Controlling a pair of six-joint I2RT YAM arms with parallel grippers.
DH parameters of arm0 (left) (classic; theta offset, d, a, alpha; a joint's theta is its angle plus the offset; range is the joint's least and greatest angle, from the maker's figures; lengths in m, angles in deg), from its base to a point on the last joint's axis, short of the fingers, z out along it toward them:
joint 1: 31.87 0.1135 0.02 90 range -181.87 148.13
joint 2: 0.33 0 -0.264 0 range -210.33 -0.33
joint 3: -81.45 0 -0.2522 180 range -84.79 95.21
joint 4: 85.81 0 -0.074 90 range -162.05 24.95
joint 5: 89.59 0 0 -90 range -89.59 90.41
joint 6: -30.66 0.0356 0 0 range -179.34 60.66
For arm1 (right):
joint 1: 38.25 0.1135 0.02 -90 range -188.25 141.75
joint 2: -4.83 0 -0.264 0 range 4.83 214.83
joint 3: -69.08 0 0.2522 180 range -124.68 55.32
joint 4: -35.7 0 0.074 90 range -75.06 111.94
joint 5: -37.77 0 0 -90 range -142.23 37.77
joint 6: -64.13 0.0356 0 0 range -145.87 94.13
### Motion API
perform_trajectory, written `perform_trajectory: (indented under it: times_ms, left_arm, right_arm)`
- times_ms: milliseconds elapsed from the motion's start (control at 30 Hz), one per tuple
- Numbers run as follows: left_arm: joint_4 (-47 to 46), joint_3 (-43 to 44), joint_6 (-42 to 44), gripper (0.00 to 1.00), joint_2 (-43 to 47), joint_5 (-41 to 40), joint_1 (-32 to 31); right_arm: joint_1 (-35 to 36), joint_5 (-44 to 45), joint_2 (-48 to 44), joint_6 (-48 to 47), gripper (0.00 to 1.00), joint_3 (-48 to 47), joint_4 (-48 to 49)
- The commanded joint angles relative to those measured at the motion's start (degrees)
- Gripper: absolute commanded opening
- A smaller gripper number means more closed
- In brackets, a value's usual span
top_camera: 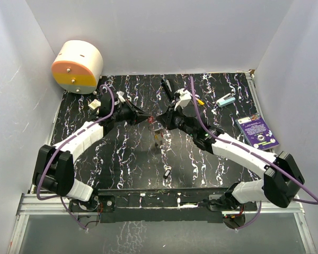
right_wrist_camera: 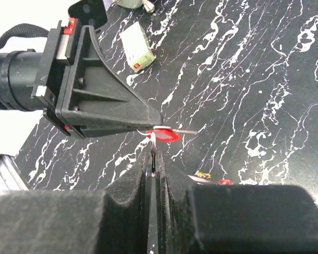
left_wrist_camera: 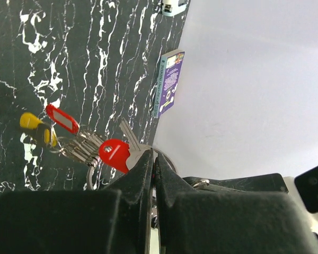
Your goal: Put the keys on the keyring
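My two grippers meet above the middle of the table. My left gripper (left_wrist_camera: 152,156) is shut on a red-headed key (left_wrist_camera: 115,154); in the top view it is left of centre (top_camera: 144,118). My right gripper (right_wrist_camera: 155,153) is shut on the thin silver keyring (right_wrist_camera: 153,142), seen edge-on, which touches the red key (right_wrist_camera: 165,134). The ring's arc shows beside my left fingers (left_wrist_camera: 168,157). More keys hang below: a yellow-headed one (left_wrist_camera: 29,121), a red tag (left_wrist_camera: 62,119) and silver blades (left_wrist_camera: 84,148). The bunch dangles between the arms (top_camera: 158,135).
A round white and orange object (top_camera: 78,66) stands at the back left. A purple booklet (top_camera: 258,132) and a teal item (top_camera: 226,100) lie at the right. A small black piece (top_camera: 167,173) lies near the front. A white block (right_wrist_camera: 138,47) lies at the back. White walls surround the table.
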Motion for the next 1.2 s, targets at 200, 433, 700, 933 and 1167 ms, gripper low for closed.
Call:
perform_trajectory:
  times_ms: [200, 433, 700, 933, 1167]
  left_arm:
    - [-3.1, -0.9, -9.3, 0.00, 1.2, -1.9, 0.4]
    - [-2.5, -1.7, -10.4, 0.00, 2.2, -2.3, 0.5]
    - [-2.5, -1.5, -10.9, 0.00, 2.5, -2.4, 0.5]
    - [-2.0, -1.1, -11.9, 0.00, 2.7, -2.4, 0.4]
    - [-0.7, -0.1, -12.9, 0.00, 2.7, -2.0, 0.3]
  right_arm:
    - [1.3, 1.5, 3.8, 2.0, 0.08, -4.6, 9.9]
    - [1.7, 1.4, 5.7, 2.3, 0.08, -6.0, 10.4]
    - [2.0, 1.8, 6.7, 2.1, 0.08, -6.8, 10.8]
    - [2.0, 2.3, 7.3, 2.1, 0.08, -6.3, 11.1]
    - [2.0, 2.2, 8.4, 2.2, 0.08, -6.0, 11.6]
